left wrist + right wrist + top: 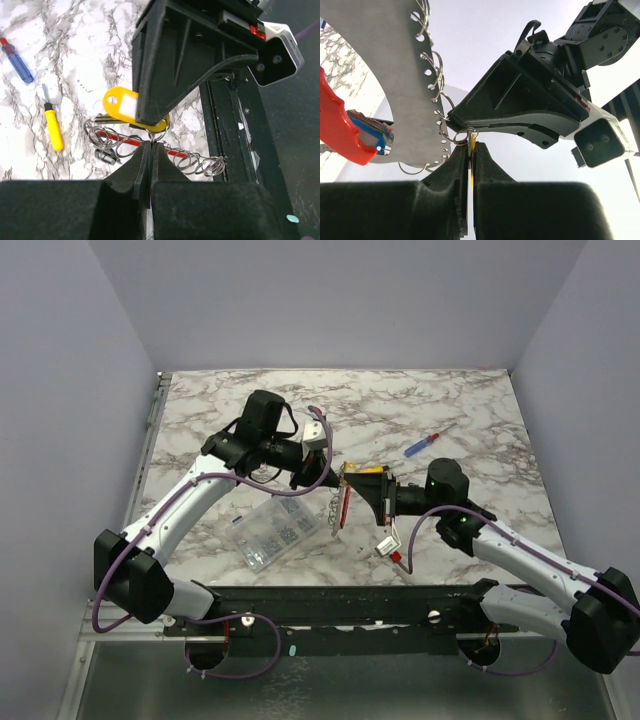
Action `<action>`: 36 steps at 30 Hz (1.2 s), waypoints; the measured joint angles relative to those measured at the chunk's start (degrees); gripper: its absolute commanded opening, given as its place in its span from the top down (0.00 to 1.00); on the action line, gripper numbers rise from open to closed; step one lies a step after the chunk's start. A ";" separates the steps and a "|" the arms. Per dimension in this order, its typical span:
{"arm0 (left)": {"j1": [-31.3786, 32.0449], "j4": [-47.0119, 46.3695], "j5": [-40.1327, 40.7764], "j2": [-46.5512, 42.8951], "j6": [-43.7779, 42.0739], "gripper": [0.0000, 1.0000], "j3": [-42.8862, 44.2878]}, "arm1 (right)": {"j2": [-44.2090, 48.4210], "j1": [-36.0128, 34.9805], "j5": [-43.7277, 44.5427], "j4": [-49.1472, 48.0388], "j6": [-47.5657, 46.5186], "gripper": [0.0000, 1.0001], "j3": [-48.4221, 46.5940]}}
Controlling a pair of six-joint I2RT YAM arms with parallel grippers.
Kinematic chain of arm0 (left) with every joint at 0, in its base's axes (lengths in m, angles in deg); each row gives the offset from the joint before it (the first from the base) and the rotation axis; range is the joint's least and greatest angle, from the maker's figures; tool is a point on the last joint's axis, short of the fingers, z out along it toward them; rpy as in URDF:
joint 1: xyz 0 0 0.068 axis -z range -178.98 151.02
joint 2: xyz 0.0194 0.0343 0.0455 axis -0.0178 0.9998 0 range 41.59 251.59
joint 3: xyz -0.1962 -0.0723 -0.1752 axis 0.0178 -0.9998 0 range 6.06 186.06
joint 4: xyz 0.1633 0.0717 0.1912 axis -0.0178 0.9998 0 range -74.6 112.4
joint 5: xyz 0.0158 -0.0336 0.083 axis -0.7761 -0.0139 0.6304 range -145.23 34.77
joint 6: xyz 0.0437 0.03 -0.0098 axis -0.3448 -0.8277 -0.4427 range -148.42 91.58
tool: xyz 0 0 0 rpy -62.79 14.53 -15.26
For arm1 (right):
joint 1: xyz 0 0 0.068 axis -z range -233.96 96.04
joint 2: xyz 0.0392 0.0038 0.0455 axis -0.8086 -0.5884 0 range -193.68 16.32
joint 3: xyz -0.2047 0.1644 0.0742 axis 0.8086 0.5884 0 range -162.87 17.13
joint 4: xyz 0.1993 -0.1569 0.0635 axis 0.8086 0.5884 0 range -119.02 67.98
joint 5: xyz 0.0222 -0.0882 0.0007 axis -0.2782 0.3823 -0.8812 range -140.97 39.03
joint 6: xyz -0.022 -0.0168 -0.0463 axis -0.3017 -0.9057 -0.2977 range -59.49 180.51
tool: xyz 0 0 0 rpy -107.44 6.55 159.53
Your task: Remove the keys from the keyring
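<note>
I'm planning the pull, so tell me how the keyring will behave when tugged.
The keyring will probably act floppy: its wire rings dangle in a loose string and should swing or tangle. The grey plate looks like stiff metal, unlikely to bend. It seems light, hanging from one small tag.

From high behind the arm bases, the overhead camera looks down over the whole marble table (450, 410). The left wrist camera stares down past the left tool (151, 148), very close. The right wrist camera angles upward past the right tool (471, 148). Both catch the yellow key tag (122, 102) and small metal ring (158, 136) between them.
</note>
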 measured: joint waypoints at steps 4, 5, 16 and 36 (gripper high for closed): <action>0.00 -2.10 1.60 -0.07 4.57 1.00 0.00 | 0.70 0.02 1.27 -0.37 0.00 0.99 0.46; 0.00 -2.54 1.79 -0.09 5.38 1.00 0.00 | 0.81 0.00 1.64 -0.52 0.00 0.99 0.52; 0.00 -6.10 4.48 -0.33 12.37 1.00 0.00 | 1.75 0.00 4.85 -0.83 0.00 0.99 0.63; 2.03 -9.57 10.73 -0.42 18.80 1.00 -1.01 | 1.99 0.02 6.23 1.22 0.02 0.99 -0.44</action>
